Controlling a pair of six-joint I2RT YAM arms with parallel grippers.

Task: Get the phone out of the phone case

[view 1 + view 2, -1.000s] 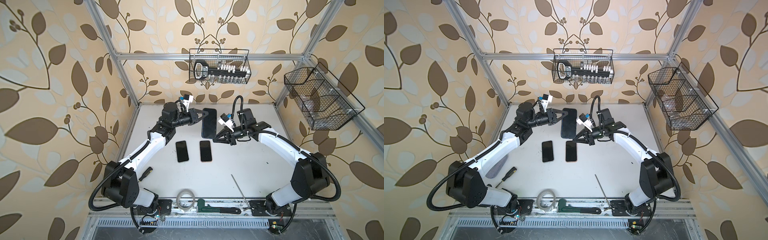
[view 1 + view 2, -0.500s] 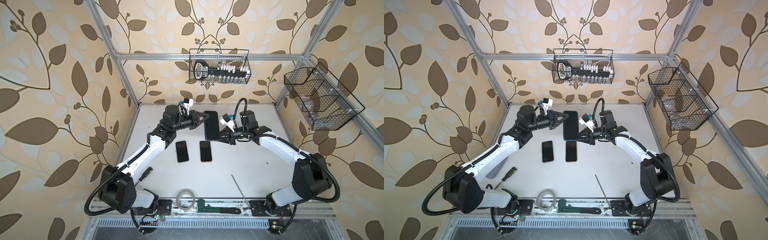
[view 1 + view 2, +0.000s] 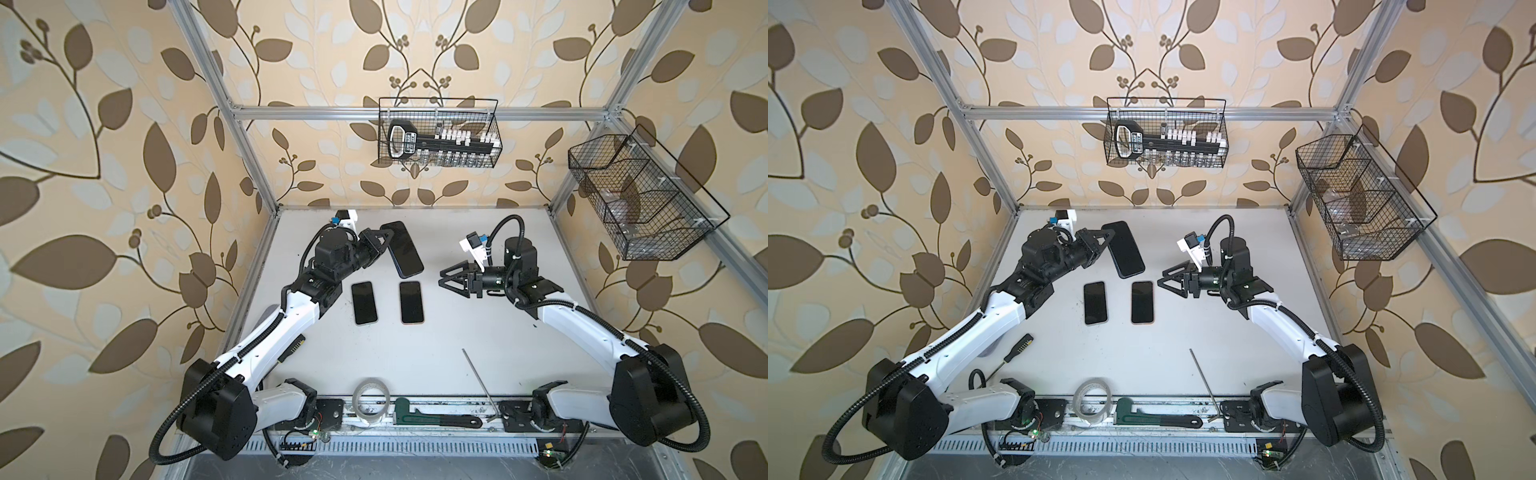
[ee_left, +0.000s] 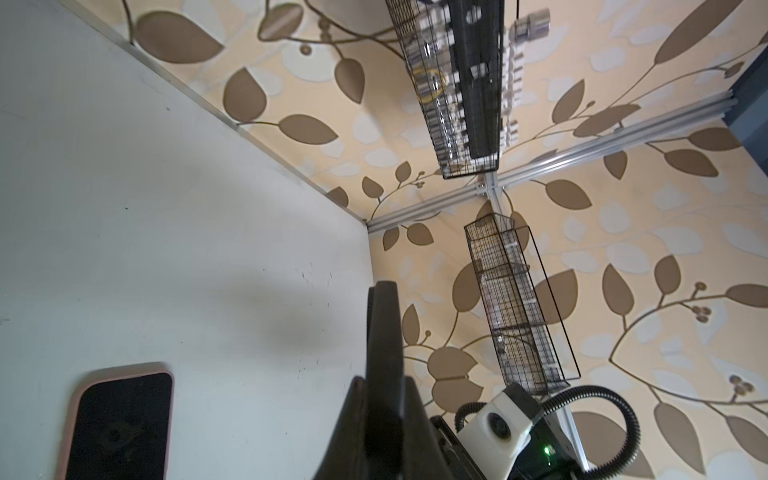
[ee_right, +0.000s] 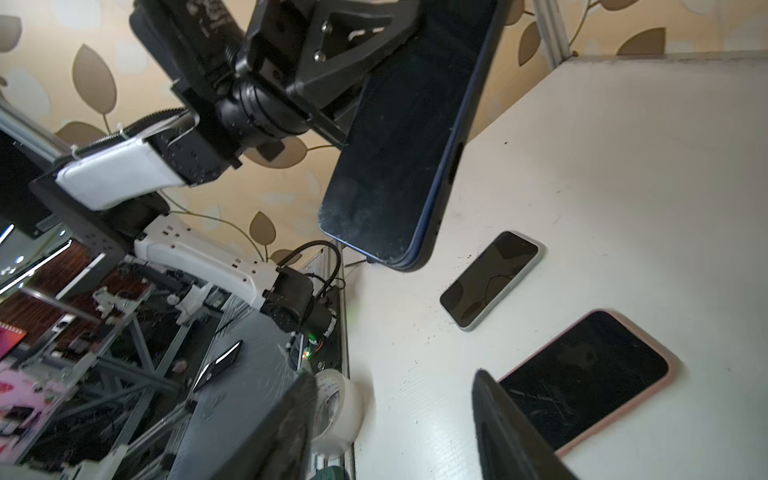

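Black wire basket [image 3: 457, 163] holding tool rack [image 3: 440, 143], cased phone [image 3: 402, 248] pinched in left jaws; right jaws spread

An open gap lies between the large black phone in a dark blue case [image 3: 402, 249], held tilted above the white table [image 3: 478, 324] by the clamped left gripper [image 3: 386, 243], and the right gripper [image 3: 442, 279], whose jaws are spread. Just in front of that gap, a small grey-edged black phone [image 3: 364, 302] and a small pink-edged black phone [image 3: 411, 302] lie flat side by side and take up the table there. The far right corner is bare, and so is the broad middle stretch toward the front. A thin slanted metal rod [image 3: 478, 376] crosses the front right. A clear tape roll [image 3: 371, 402] and a green pipe wrench [image 3: 432, 417] line the front edge. A black-handled screwdriver [image 3: 1016, 348] lies beside the left arm.
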